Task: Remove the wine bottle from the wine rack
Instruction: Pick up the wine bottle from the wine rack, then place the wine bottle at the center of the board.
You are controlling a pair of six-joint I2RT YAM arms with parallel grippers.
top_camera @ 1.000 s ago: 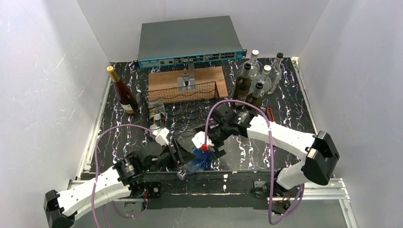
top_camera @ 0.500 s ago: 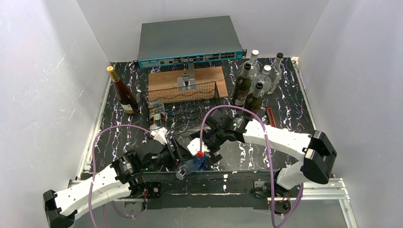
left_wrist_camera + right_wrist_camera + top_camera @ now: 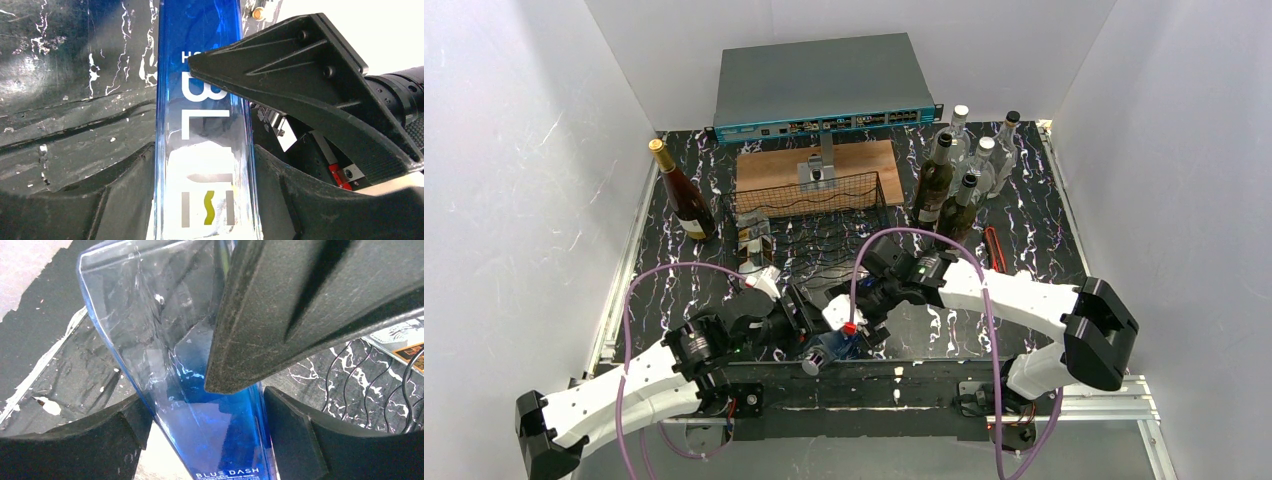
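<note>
The wine bottle (image 3: 832,347) is clear blue glass printed "BLUE DASH". It lies tilted just above the table's near edge, off the black wire wine rack (image 3: 824,222), which stands further back. My left gripper (image 3: 809,335) is shut on the bottle's body (image 3: 205,100), with a pad pressed against each side. My right gripper (image 3: 856,325) reaches in from the right and straddles the same bottle (image 3: 200,410). Its jaws are closed, with pads touching the glass. The left gripper's finger (image 3: 300,300) crosses in front in the right wrist view. The rack's wires (image 3: 380,390) show at the right.
Several upright bottles (image 3: 964,170) stand at the back right and one brown bottle (image 3: 682,200) at the back left. A wooden board (image 3: 769,170) and a grey network switch (image 3: 819,80) lie behind the rack. A small carton (image 3: 754,240) sits at the rack's left.
My right gripper has moved down and left over the bottle, and its jaws have narrowed around it. My left gripper still holds the bottle, shifted slightly.
</note>
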